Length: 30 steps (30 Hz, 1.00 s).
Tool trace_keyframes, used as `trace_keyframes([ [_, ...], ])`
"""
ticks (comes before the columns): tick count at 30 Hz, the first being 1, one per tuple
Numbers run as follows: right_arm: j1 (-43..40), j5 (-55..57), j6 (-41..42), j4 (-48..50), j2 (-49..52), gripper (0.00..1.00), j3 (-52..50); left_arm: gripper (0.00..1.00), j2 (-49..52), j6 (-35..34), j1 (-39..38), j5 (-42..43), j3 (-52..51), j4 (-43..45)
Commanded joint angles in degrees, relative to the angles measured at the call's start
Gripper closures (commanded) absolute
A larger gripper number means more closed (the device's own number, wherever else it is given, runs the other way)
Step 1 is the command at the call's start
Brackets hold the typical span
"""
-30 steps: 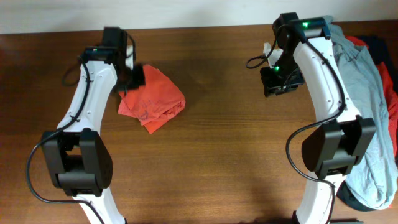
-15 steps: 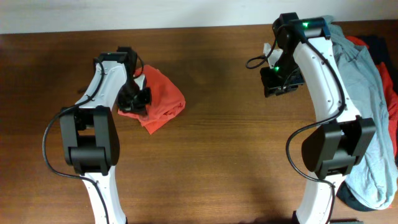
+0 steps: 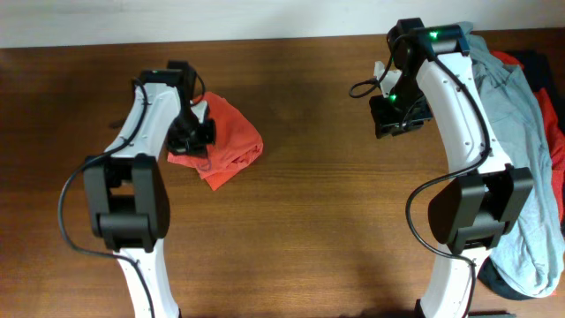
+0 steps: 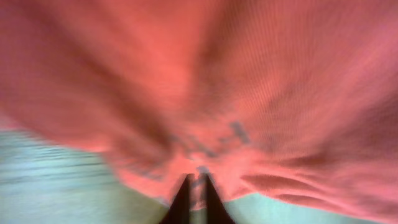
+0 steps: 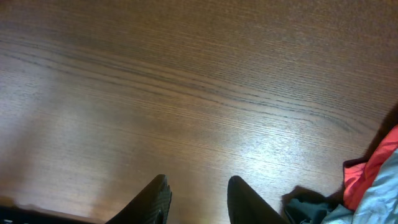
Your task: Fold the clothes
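Note:
The orange-red T-shirt [image 3: 231, 141] lies crumpled in a small heap on the left half of the table. My left gripper [image 3: 191, 136] is at its left edge. In the left wrist view the shirt [image 4: 217, 81] fills the frame, blurred, and the left gripper [image 4: 198, 185] is shut with nothing pinched between its tips. My right gripper [image 3: 395, 120] hovers at the back right, open over bare wood [image 5: 198, 190], with nothing between its fingers. More clothes [image 3: 523, 132] are piled along the right edge.
The right-hand pile holds a light grey-blue garment [image 3: 530, 203] over red [image 3: 554, 132] and navy pieces. A red corner [image 5: 373, 171] and a dark piece [image 5: 310, 208] show at the lower right of the right wrist view. Brown wooden table [image 3: 335, 221] lies between the arms.
The left arm has swung round and its gripper has come forward from behind the shirt onto the shirt's left edge. The shirt has barely shifted. The right arm has not moved.

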Motion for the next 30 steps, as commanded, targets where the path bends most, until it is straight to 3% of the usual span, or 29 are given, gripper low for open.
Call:
trace_keyframes([
  [1,0.09,0.11,0.44,-0.17,-1.16,0.64,0.5,0.56,-4.61,-9.75,3.04,-6.36,1.42,1.97],
  [4,0.09,0.11,0.44,-0.13,-1.16,0.64,0.5,0.45,-4.39,-14.03,5.88,-5.2,-0.37,3.39],
  [9,0.09,0.11,0.44,0.07,-1.14,0.64,0.5,0.41,-4.37,-16.63,8.55,0.07,-5.9,7.91],
  [15,0.09,0.09,0.44,0.04,-1.11,0.64,0.5,0.38,-4.37,-17.73,8.66,0.31,-12.92,17.57],
  [23,0.11,0.09,0.46,-0.15,-1.11,0.64,0.5,0.34,-4.35,-17.53,8.61,11.76,-22.23,37.75],
  [30,0.11,0.09,0.46,-0.17,-1.11,0.64,0.5,0.34,-4.35,-16.0,8.59,16.94,-22.23,43.89],
])
